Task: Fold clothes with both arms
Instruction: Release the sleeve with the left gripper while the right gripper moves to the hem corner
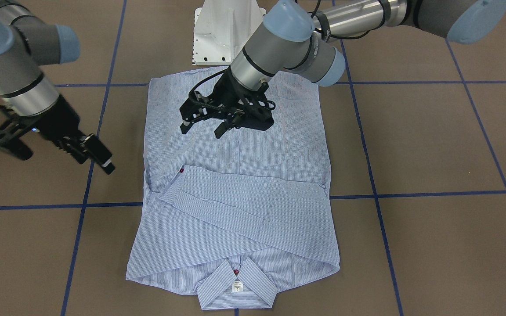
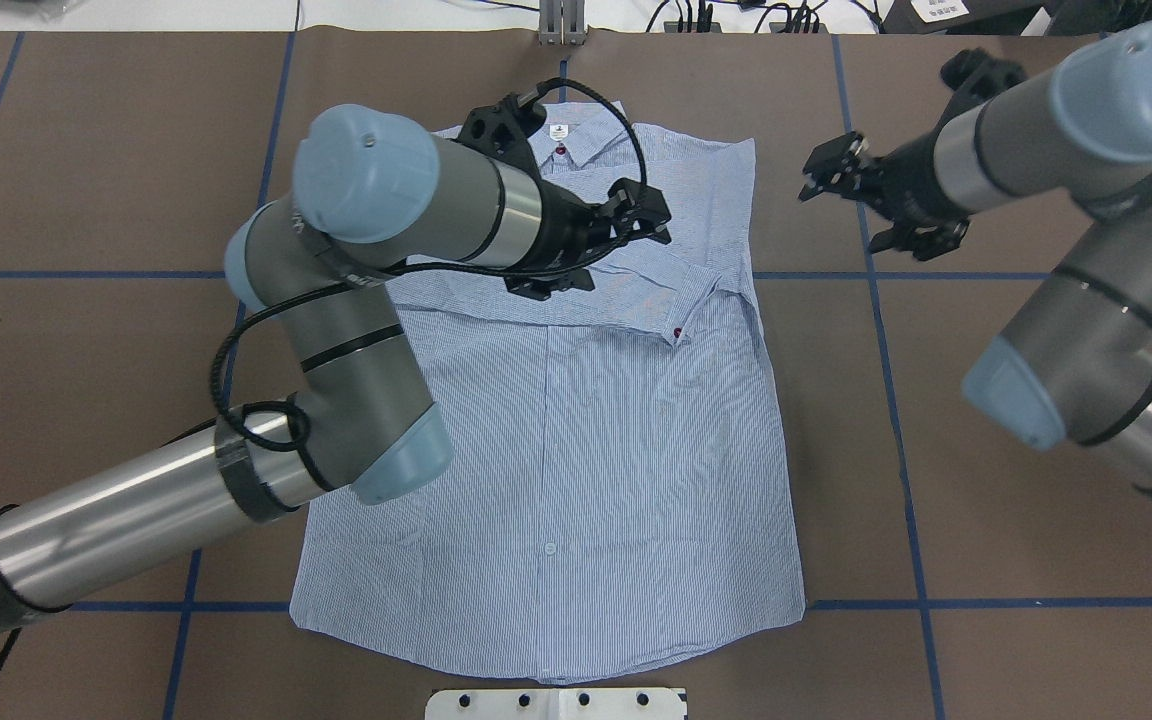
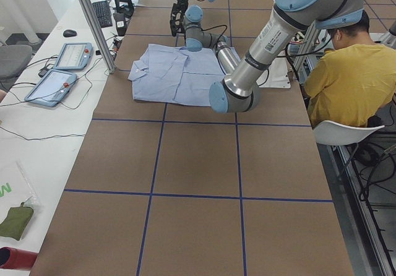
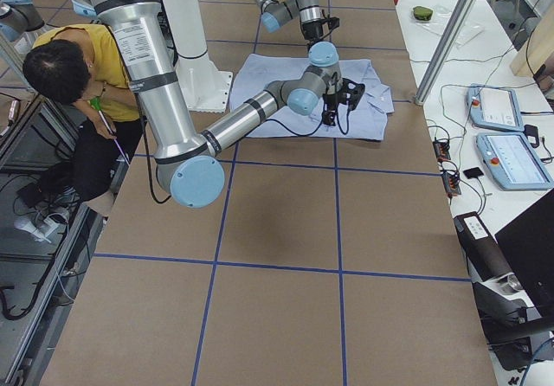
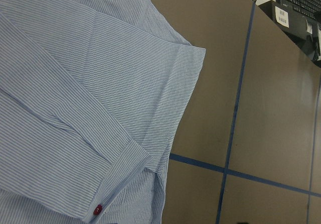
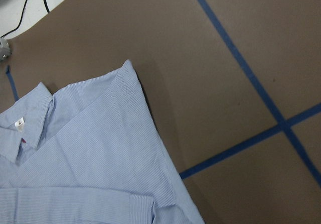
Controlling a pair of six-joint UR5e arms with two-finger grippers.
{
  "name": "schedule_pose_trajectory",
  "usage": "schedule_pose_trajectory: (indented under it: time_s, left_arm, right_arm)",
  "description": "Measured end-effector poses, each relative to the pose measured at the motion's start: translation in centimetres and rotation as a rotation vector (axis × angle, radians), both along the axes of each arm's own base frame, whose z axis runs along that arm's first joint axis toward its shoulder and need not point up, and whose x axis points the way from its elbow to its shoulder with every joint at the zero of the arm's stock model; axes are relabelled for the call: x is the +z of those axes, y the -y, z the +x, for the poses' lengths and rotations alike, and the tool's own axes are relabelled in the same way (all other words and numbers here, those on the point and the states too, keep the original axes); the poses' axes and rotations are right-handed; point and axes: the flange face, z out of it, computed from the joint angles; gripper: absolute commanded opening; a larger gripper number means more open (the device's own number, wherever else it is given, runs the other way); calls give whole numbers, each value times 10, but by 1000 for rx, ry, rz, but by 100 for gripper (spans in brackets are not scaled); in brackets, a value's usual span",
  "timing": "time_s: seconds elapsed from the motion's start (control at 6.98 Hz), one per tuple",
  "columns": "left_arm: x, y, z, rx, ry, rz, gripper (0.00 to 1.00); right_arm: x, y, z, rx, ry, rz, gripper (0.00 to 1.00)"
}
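Now left gripper (image 1: 204,128) hovers over shirt (image 1: 240,210).

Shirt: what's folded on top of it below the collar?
Sleeves crossed over the shirt, one red-buttoned cuff showing. The fabric beneath them is covered.

Open brown table (image 1: 428,145) along both long sides of the flat shirt (image 1: 240,210), free for a gripper's approach. Over the shirt's middle, blocked by the left arm (image 2: 366,330) and the left gripper (image 1: 201,131), jaws spread, high over the cloth. Off the opposite edge, taken up by the right gripper (image 1: 59,151), spread over bare table. Hem end closed by the white pedestal base (image 1: 226,30); collar end unobstructed.
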Motion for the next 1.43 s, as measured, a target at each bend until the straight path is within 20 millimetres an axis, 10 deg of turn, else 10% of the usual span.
schedule_pose_trajectory:
  time_s: [0.43,0.72,1.43]
  left_arm:
    - [54,-22,-53,25,26,37,92]
    - [63,-19,-61,17,37,43,92]
    - [77,-16,-59,10,52,36,92]
  right_arm:
    - [4,-188,-102,48,-42,-89,98]
    - [16,-268,-132,81,-58,-154,91]
    - [48,-321,-149,122,-162,-239,81]
